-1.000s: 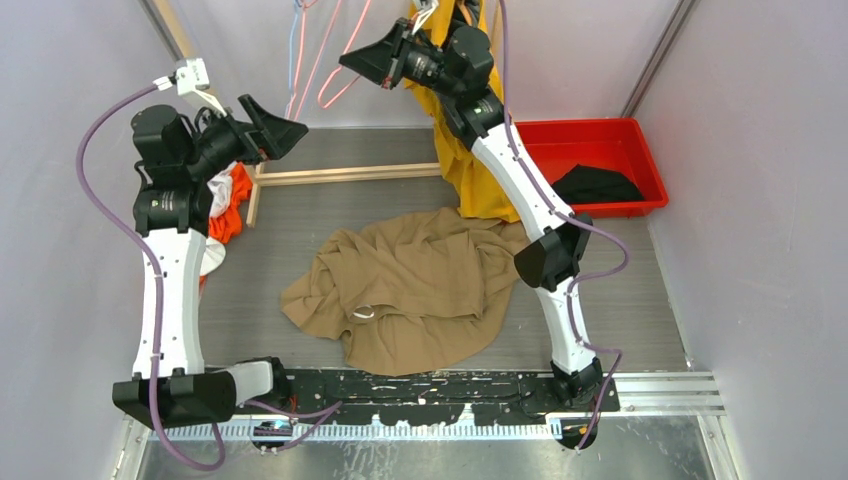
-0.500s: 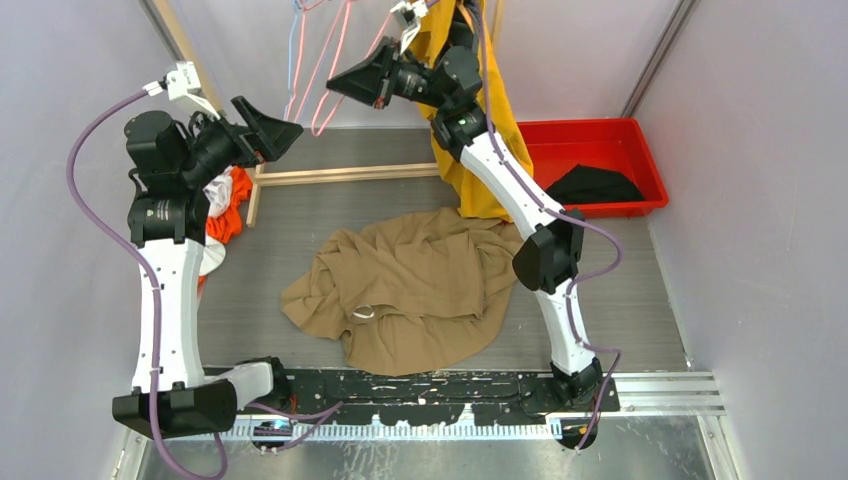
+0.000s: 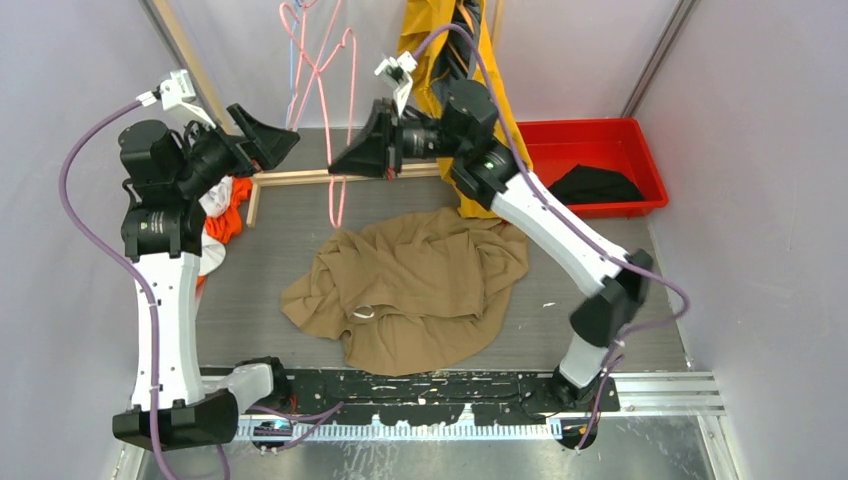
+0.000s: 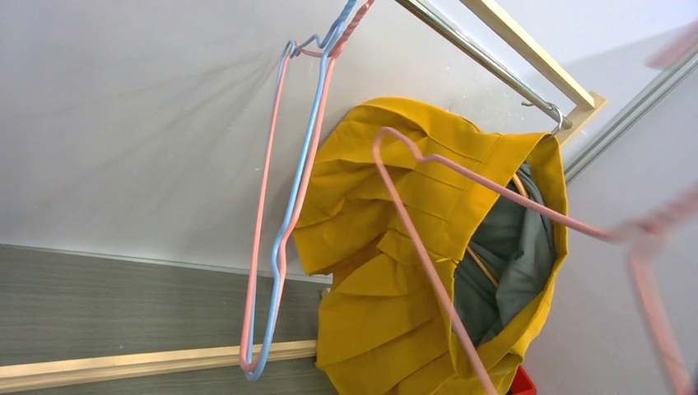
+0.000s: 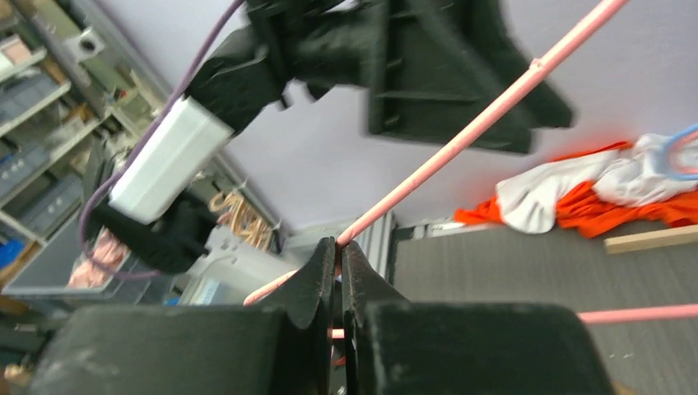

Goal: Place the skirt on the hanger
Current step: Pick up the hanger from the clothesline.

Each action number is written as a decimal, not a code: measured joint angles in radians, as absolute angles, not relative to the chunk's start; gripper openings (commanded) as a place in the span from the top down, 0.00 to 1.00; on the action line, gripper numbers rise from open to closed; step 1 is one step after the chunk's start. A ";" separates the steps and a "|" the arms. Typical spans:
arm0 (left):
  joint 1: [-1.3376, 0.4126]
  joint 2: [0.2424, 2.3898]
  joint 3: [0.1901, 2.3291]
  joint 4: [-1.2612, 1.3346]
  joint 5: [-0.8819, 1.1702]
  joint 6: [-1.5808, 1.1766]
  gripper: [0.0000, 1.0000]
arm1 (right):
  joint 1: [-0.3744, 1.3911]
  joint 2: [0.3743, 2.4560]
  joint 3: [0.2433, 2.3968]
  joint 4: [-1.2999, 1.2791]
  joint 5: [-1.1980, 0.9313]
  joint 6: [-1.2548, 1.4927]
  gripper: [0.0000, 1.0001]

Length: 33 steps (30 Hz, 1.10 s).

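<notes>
The pink hanger is clamped in the right jaws over the counter, near the tan skirt (lying crumpled, untouched), while the left jaws are spread apart, presumably to lift it.

So up close the right gripper has its two black fingers pinched together on the pink hanger, thin wire caught right at the tips. From there the wire shoots diagonally up to the top right corner, and another pink stretch runs level along the lower right. Behind it, pretty blurry, is the black end of the left arm with its white camera box and a purple cable. Off to the right there's a heap of orange and white clothes on the grey floor, a wooden slat just below it, and a bit of blue wire at the edge. Cluttered shelves far left.
</notes>
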<state>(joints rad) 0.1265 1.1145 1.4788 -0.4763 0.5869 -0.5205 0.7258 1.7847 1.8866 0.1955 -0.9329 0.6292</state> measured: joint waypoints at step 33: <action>-0.319 0.897 0.924 -0.393 0.561 -0.569 0.00 | 1.000 0.773 0.685 0.311 -0.945 0.884 0.99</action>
<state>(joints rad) -0.3187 0.8967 0.9241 -0.3927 0.5613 -0.5686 1.0004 0.7734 0.6846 0.3115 -0.9451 0.8845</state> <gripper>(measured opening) 0.994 0.091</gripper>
